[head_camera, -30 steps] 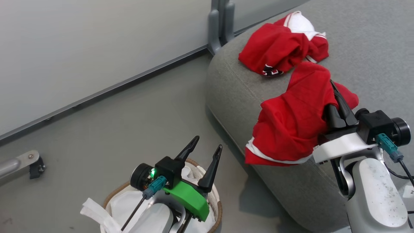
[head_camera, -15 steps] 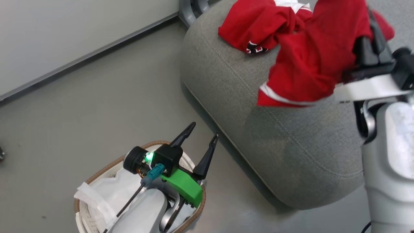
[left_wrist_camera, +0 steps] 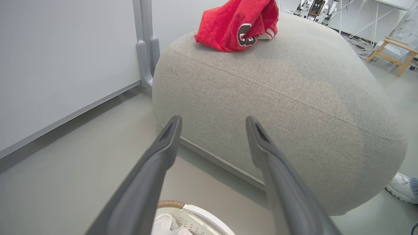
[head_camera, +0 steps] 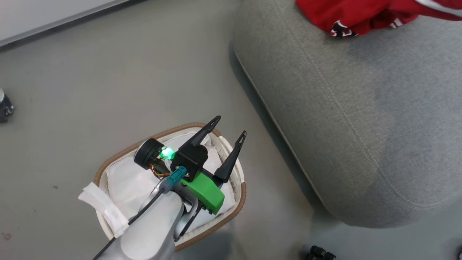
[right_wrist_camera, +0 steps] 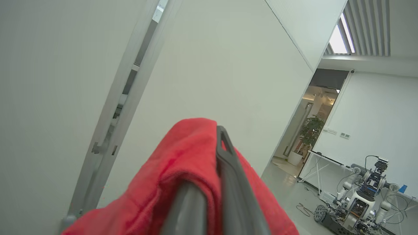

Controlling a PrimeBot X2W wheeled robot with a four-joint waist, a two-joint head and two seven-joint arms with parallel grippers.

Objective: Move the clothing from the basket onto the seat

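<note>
- Progress: first jersey (left_wrist_camera: 237, 28) lies on the seat (head_camera: 361, 108), at its far end near the wall. That half looks done.
- Second jersey (right_wrist_camera: 176, 182) is out of the basket (head_camera: 110, 159) but not yet laid down: right pincer (right_wrist_camera: 214, 153) is clenched on it, red cloth draped over one finger. The wall is behind it, so I cannot tell its place over the seat.
- Basket stands on the floor just beside the seat. What shows inside is the white liner (head_camera: 122, 180) and no red. The left arm covers part of it.
- Left pincer (head_camera: 231, 125) hangs above the basket, released, jaws wide, holding nothing.
- Left to do, by my reckoning: bring the held jersey down onto the seat and let go.
- Look of the clothing: bright red, soft, crumpled in a heap; white trim, and a black numeral outlined in white shows on the lying one.
</note>
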